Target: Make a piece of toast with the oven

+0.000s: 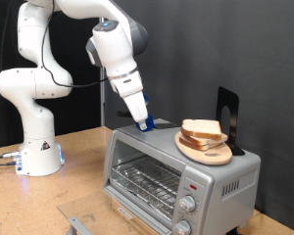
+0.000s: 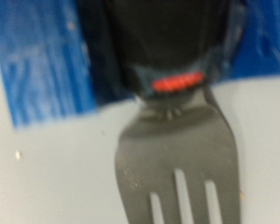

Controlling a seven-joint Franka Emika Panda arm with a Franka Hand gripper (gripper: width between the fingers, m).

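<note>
The silver toaster oven (image 1: 176, 174) stands at the exterior view's lower right, with its glass door open and the wire rack showing behind it. Two slices of pale bread (image 1: 202, 130) lie stacked on a round wooden plate (image 1: 208, 151) on the oven's top. My gripper (image 1: 144, 123) reaches down onto the oven's top, to the left of the plate. In the wrist view the blue fingers (image 2: 42, 65) sit on both sides of the black handle of a metal fork (image 2: 182, 168). The gripper (image 2: 168, 51) is open around that handle, just above the pale oven top.
A black upright stand (image 1: 227, 113) sits on the oven's top behind the plate. The arm's white base (image 1: 36, 147) stands on the wooden table (image 1: 78, 186) at the exterior view's left. Two knobs (image 1: 189, 206) and a red light (image 1: 189, 184) are on the oven's front.
</note>
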